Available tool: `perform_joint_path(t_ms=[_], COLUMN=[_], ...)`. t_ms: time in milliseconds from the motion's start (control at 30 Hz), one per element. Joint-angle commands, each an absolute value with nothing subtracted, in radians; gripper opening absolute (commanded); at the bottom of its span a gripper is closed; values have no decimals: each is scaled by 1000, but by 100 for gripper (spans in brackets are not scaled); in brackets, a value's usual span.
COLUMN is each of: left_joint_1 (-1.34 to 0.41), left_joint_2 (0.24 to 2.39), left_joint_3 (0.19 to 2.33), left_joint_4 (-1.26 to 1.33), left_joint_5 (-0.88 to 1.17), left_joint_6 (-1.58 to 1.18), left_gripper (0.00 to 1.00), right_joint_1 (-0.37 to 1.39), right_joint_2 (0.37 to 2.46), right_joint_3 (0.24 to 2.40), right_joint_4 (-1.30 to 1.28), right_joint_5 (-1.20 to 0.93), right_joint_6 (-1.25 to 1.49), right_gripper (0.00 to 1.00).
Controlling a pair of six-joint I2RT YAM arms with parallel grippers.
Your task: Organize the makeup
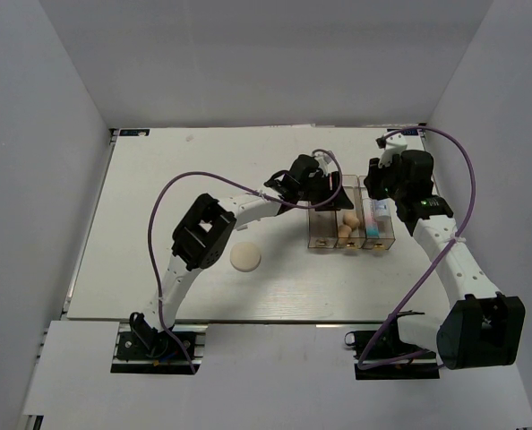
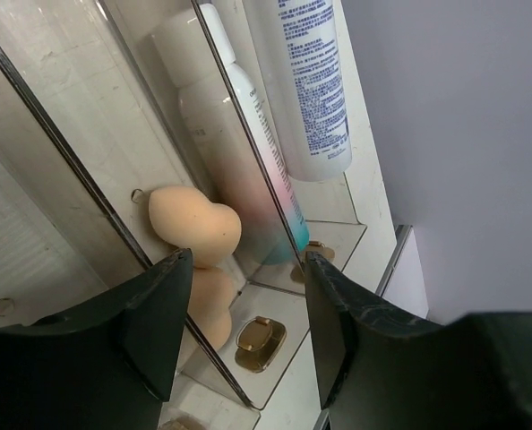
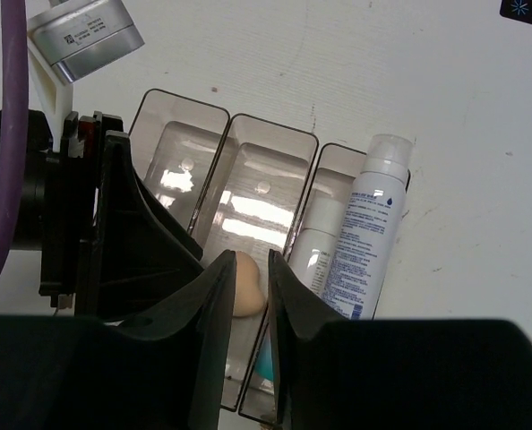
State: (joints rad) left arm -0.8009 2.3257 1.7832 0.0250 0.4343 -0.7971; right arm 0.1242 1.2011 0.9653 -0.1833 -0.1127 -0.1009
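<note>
Both my arms hang over the organizer [image 1: 320, 242]. Left jaws partly open above the peach sponges [image 2: 194, 224]; right jaws slightly apart, empty.

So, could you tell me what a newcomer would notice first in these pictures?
Both arms meet over the clear organizer toward the far right of the table, where two peach sponges sit in the middle compartment and two bottles lie in the right one. A round beige puff lies alone beside the left arm.
</note>
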Motion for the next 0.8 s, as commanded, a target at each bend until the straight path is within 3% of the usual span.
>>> perform_joint_path(t_ms=[0,233,367,467,533,667,767], left_joint_1=[-802,-770,-749,-712,-693,-655,-629], left_joint_2=[2234,2094,1981,1843,1717,1495,1303], left_joint_3=[1818,1711,1625,1473,1323,1090,931], left_joint_4=[21,40,6,-32,-66,-159,-261], left_joint_5=[414,330,253,204,146,45,-87], left_joint_6=[-788,-779,-753,-753,-756,-758,-785], left_gripper=[63,49,24,14,12,14,40], right_joint_1=[118,118,120,141,201,352,464], right_joint_2=[1172,1129,1143,1201,1265,1373,1504], right_joint_3=[977,963,965,985,997,1005,1046], right_joint_4=[-155,-135,-176,-297,-360,-350,-318], right_joint_5=[-140,-274,-510,-780,-836,-781,-736], right_joint_6=[-101,-118,-221,-349,-385,-403,-335], right_gripper=[27,23,14,18,23,45,55])
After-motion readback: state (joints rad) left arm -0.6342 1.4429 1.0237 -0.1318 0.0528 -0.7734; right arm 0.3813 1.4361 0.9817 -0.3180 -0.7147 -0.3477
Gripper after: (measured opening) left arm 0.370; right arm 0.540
